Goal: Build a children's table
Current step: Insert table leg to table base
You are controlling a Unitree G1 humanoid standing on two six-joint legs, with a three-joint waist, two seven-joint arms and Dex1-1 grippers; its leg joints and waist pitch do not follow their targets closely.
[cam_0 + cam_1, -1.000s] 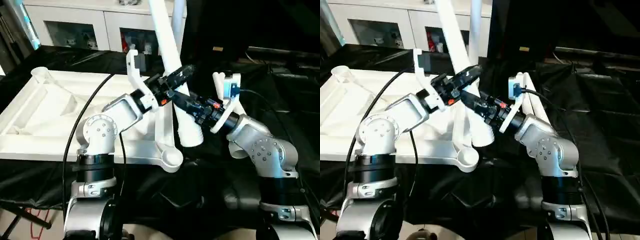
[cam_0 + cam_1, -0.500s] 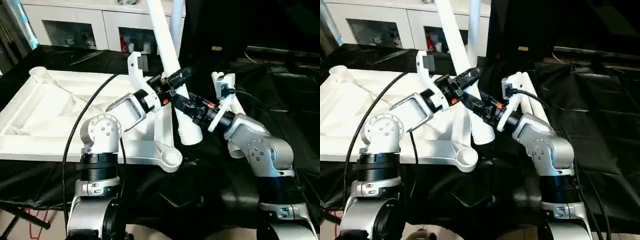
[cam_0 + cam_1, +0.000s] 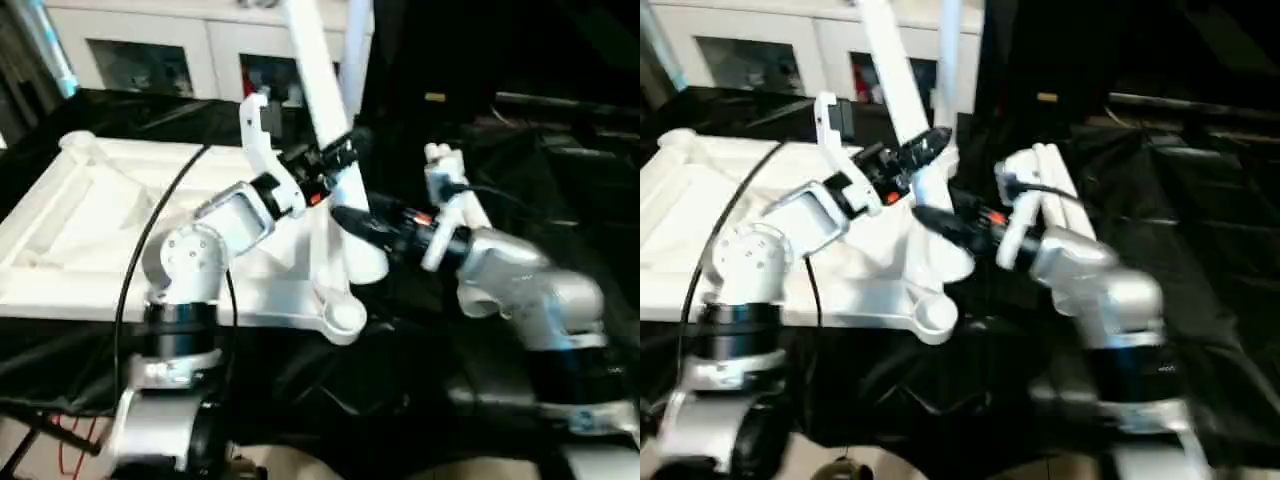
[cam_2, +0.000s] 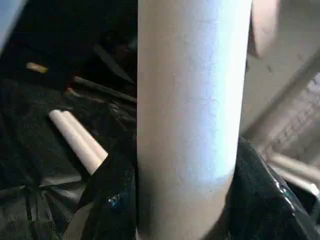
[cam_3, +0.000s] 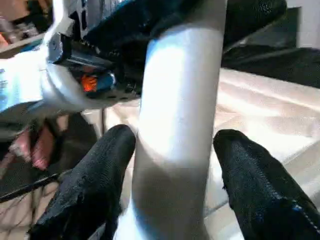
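Seating target: round corner socket (image 3: pixel 343 318) of the white ribbed plastic tabletop (image 3: pixel 90 225), nearest, at about 7 o'clock from the leg's foot.
Right gripper (image 5: pixel 172 150): black fingers (image 5: pixel 95 175) spread either side of the tube, small gaps visible, no clamp.
Left gripper (image 3: pixel 335 158): higher up, closed around the long white cylindrical tube leg (image 3: pixel 330 110).
Leg axis: steep, top leaning toward 11 o'clock.
Far: white glass-door cabinet (image 3: pixel 150 50).
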